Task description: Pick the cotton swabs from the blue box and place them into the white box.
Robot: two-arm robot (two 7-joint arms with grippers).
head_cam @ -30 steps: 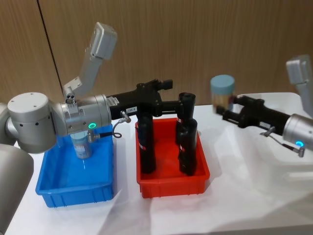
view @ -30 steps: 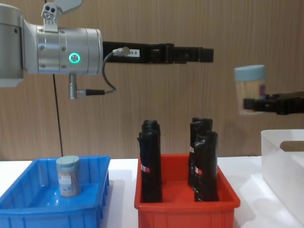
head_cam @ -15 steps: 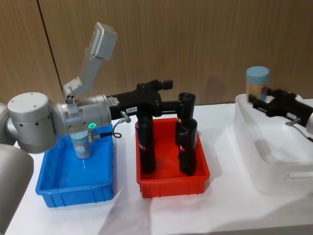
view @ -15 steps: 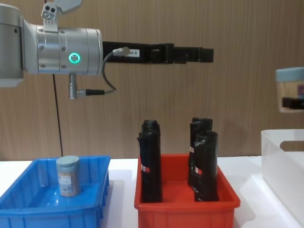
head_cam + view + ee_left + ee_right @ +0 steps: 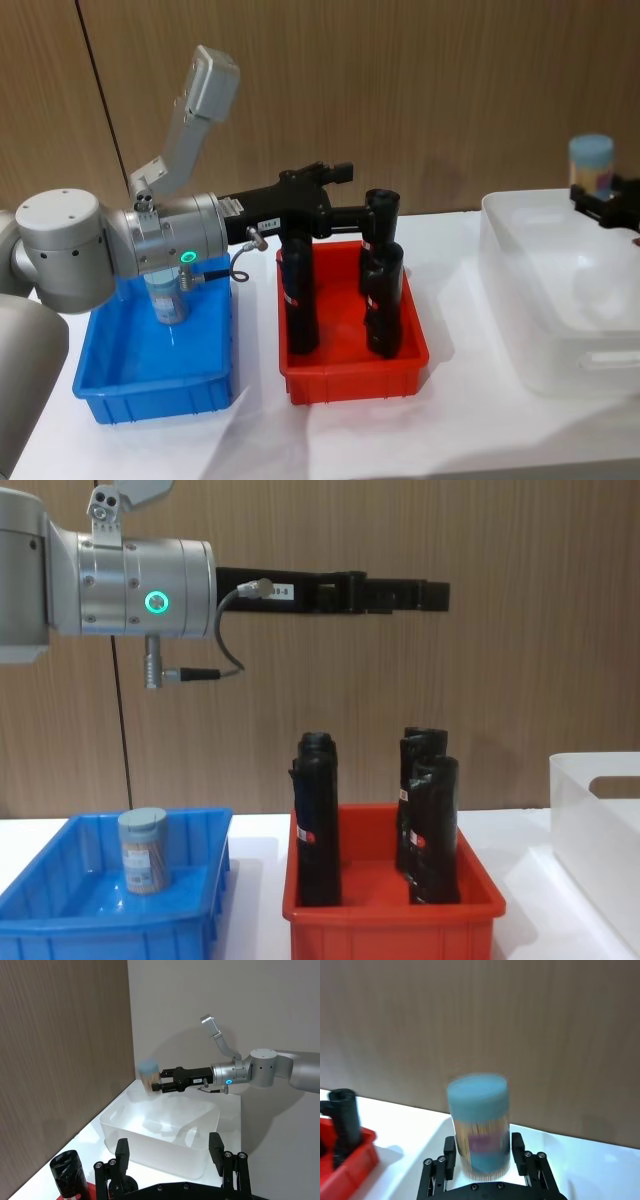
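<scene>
Blue-lidded cotton swabs | clamped in right end effector | now farther right, above white box

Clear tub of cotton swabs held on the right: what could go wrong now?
The right claw grips the clear, blue-lidded tub of cotton swabs only near its base, so it could tip. It hangs high over the translucent white plastic box, close to the rim by the wooden wall; dropped here, it might bounce out or miss.
</scene>
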